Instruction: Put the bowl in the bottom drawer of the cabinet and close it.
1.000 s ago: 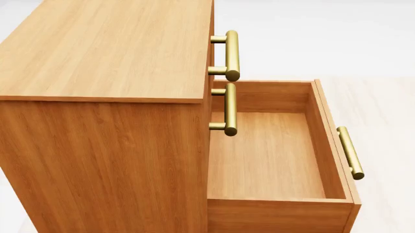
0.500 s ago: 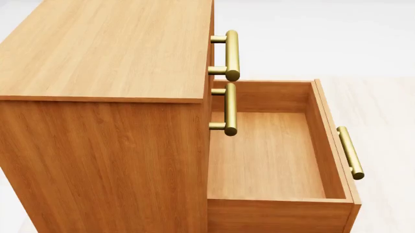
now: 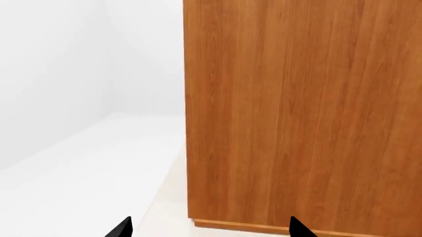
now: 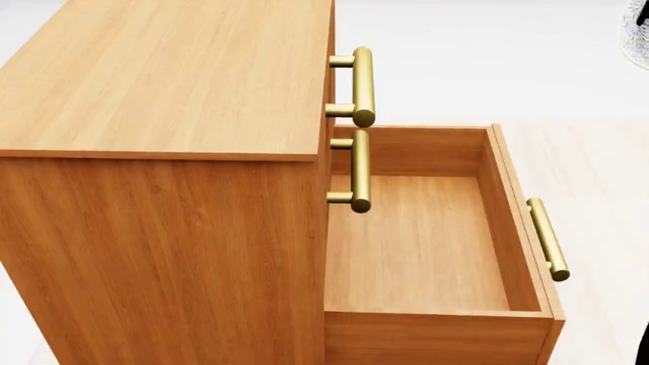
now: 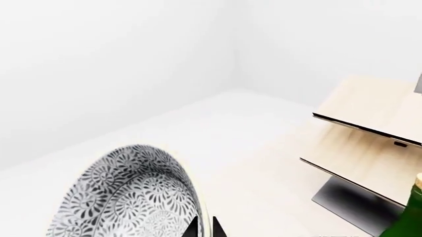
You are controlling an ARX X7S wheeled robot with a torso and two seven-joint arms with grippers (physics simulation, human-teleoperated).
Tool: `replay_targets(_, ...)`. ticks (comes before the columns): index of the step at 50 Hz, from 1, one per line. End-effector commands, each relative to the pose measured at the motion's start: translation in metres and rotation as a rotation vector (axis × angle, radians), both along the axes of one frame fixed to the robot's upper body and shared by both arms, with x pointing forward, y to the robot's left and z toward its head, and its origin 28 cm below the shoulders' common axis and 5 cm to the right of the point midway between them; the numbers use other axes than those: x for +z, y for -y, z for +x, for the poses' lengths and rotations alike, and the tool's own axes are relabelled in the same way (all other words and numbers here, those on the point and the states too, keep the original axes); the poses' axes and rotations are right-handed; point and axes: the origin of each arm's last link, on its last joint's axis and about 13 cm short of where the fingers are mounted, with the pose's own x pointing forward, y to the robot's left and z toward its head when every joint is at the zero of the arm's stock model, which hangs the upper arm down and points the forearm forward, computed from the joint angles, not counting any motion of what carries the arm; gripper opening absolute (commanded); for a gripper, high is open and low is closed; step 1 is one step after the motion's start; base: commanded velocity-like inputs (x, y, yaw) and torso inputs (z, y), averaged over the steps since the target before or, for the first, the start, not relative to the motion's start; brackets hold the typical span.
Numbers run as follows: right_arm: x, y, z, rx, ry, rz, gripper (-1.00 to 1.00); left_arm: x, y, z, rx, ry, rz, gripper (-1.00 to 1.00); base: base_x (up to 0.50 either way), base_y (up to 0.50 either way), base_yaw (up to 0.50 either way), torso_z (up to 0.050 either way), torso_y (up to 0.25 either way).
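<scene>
The cabinet (image 4: pixel 163 152) fills the left of the head view. Its bottom drawer (image 4: pixel 436 333) is pulled out and holds nothing, with its brass handle (image 4: pixel 548 239) on the right. The two upper drawers are closed. A sliver of the patterned bowl (image 4: pixel 639 34) shows at the head view's top right edge. In the right wrist view my right gripper (image 5: pixel 204 229) is shut on the rim of the bowl (image 5: pixel 125 197), held in the air. My left gripper (image 3: pixel 211 232) is open beside the cabinet's side panel (image 3: pixel 303 113), with nothing between its fingertips (image 3: pixel 122 229).
A pale wooden rack (image 5: pixel 369 133) on a dark base stands on the floor in the right wrist view, with a green bottle (image 5: pixel 412 212) next to it. A dark part of the robot (image 4: pixel 644 346) shows at the head view's lower right edge.
The bowl's edge has come into the head view at the top right, and a dark sliver has appeared at the lower right. Cabinet and drawer have not moved.
</scene>
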Motion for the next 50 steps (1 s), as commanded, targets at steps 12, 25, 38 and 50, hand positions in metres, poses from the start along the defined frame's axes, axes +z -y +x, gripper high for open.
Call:
replay_targets(12,0.001,-0.013,0.025,0.076,-0.018,0.014,-1.00,0.000,0.000,-0.001,-0.005,0.010,0.013,1.00,0.00,0.00,0.00,0.000,0.000)
replay_targets(25,-0.010,-0.021,0.034,0.141,-0.057,0.050,-1.00,0.000,0.000,-0.002,-0.006,0.011,0.014,1.00,0.00,0.00,0.00,0.000,0.001)
replay_targets(38,-0.024,-0.028,0.036,0.188,-0.100,0.059,-1.00,0.000,0.000,-0.002,-0.006,0.011,0.013,1.00,0.00,0.00,0.00,0.000,0.000)
replay_targets(50,-0.031,-0.035,0.038,0.223,-0.128,0.065,-1.00,0.001,0.000,-0.001,-0.008,0.012,0.008,1.00,0.00,0.00,0.00,0.000,0.001)
